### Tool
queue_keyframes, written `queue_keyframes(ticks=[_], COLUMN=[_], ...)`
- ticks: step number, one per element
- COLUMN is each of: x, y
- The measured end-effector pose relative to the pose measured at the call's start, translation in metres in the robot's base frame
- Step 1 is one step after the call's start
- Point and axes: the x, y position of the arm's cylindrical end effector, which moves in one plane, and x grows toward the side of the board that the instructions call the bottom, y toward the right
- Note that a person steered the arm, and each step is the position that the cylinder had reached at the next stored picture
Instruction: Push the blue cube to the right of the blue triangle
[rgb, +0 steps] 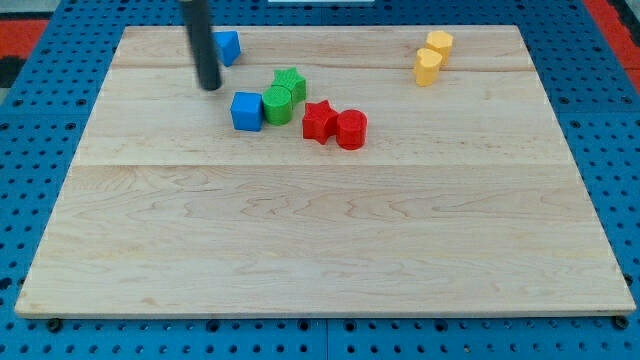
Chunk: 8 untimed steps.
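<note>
The blue cube (246, 111) sits on the wooden board, left of centre near the view's top, touching a green cylinder (277, 105) on its right. The blue triangle (229, 46) lies near the board's top edge, partly hidden behind my rod. My tip (209, 86) stands on the board below the blue triangle and up-left of the blue cube, a small gap away from the cube.
A green star (291, 83) sits just above the green cylinder. A red star (318, 121) and red cylinder (351, 130) touch each other right of the greens. Two yellow blocks (433, 57) stand at the top right. The board's edge (320, 318) meets blue pegboard.
</note>
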Motion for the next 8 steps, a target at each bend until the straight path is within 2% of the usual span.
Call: queue_keyframes(ticks=[1,2,7,8], x=[0.038,0.074,0.066,0.049], y=[0.017,0.063,0.127,0.099])
